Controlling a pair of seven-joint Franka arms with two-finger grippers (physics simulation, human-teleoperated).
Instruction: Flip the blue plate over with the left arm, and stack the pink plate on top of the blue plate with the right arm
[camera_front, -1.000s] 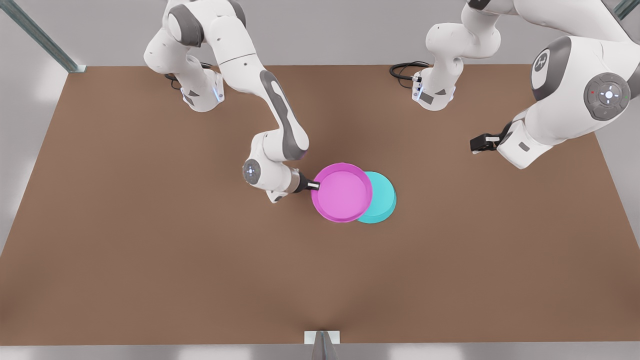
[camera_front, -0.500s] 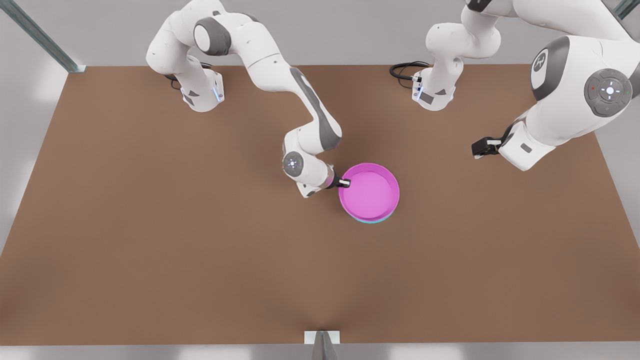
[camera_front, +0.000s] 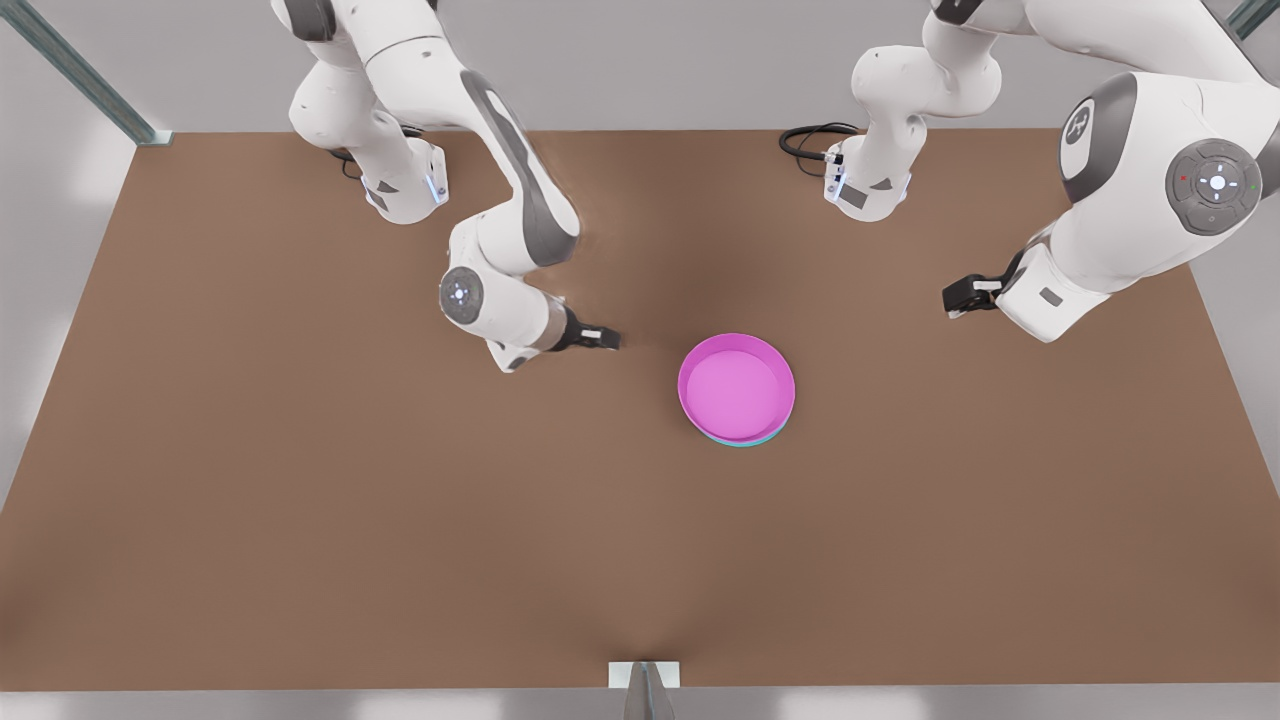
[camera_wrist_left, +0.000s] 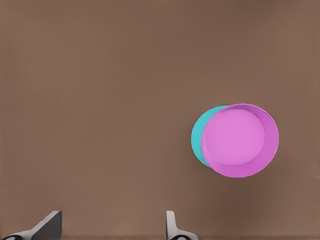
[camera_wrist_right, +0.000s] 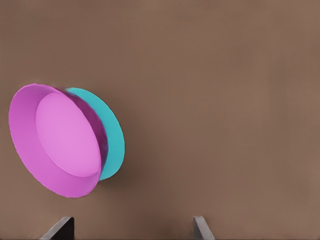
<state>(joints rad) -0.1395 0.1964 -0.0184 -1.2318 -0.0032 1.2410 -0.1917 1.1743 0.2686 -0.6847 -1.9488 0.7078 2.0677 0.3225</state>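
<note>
The pink plate (camera_front: 737, 388) rests rim-up on the blue plate (camera_front: 745, 441), of which only a thin turquoise edge peeks out near the table's middle. My right gripper (camera_front: 605, 340) hovers open and empty a short way off, toward the front view's left of the stack. In the right wrist view the pink plate (camera_wrist_right: 60, 140) covers most of the blue plate (camera_wrist_right: 112, 140), beyond the open gripper (camera_wrist_right: 131, 229). My left gripper (camera_front: 952, 297) waits open at the front view's right. Its wrist view shows the pink plate (camera_wrist_left: 240, 140) and blue plate (camera_wrist_left: 199, 137) far from the gripper (camera_wrist_left: 110, 227).
The brown table (camera_front: 300, 480) spreads wide around the stack. Both arm bases (camera_front: 405, 185) (camera_front: 865, 185) stand at its far edge, with a black cable (camera_front: 805, 140) by one. A small metal bracket (camera_front: 644, 675) sits at the near edge.
My right gripper carried the pink plate over the blue plate, let it go and pulled back toward the front view's left. The left arm barely moved.
</note>
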